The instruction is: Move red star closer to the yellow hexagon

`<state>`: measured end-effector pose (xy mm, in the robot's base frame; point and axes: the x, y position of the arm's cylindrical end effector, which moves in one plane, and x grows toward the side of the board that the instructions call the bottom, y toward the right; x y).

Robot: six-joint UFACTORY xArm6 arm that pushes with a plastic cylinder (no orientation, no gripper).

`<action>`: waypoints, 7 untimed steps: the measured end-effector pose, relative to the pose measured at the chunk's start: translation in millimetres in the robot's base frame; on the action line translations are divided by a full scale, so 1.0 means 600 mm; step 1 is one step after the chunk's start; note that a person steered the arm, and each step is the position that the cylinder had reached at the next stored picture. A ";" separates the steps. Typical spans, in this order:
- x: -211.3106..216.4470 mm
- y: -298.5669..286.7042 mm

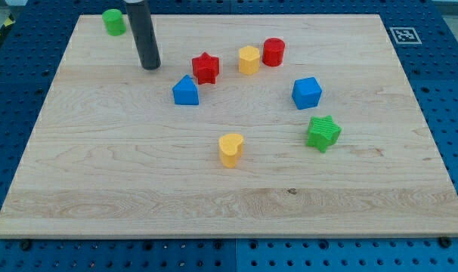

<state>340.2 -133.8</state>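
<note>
The red star lies on the wooden board in the upper middle of the view. The yellow hexagon stands a short way to its right, with a small gap between them. My tip rests on the board to the left of the red star, apart from it. The dark rod rises from it out of the view's top.
A red cylinder stands just right of the yellow hexagon. A blue block sits just below-left of the red star. A blue cube, a green star, a yellow heart and a green cylinder lie elsewhere.
</note>
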 end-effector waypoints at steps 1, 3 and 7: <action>0.022 0.066; 0.068 0.159; 0.010 0.181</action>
